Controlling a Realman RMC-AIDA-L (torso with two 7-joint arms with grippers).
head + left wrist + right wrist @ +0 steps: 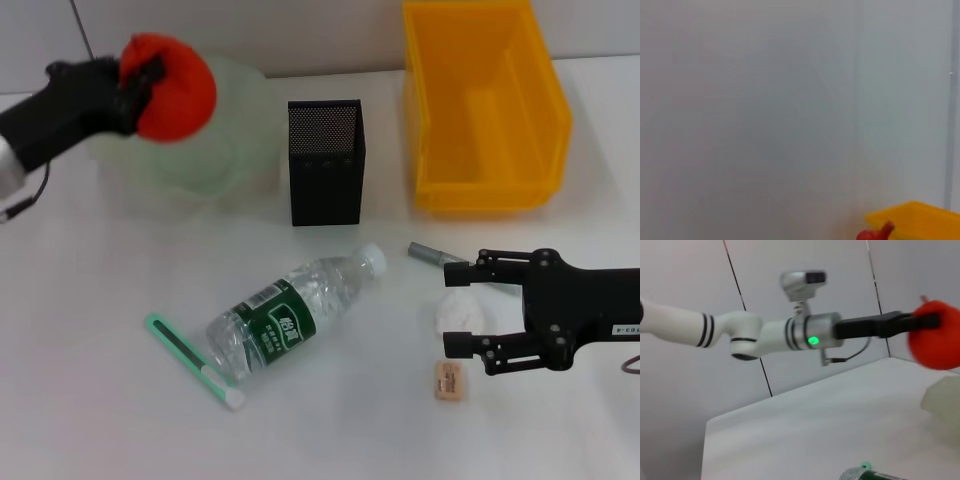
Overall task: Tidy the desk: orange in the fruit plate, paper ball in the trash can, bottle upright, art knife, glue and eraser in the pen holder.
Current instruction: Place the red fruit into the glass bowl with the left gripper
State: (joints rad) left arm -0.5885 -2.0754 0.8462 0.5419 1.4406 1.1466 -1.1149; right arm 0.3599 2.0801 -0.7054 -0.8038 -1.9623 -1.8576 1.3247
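Left pincer around red-orange orange

The bottle has white print on its dark green label, too small to read.

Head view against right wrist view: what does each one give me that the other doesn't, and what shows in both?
Head only: yellow plastic trash can, black mesh pen holder, crumpled white paper ball, tan eraser, and the open right gripper above the ball. Right wrist only: the left arm's white segments. Both: left gripper holding the red-orange orange above the pale-green glass fruit plate, and the lying clear bottle.
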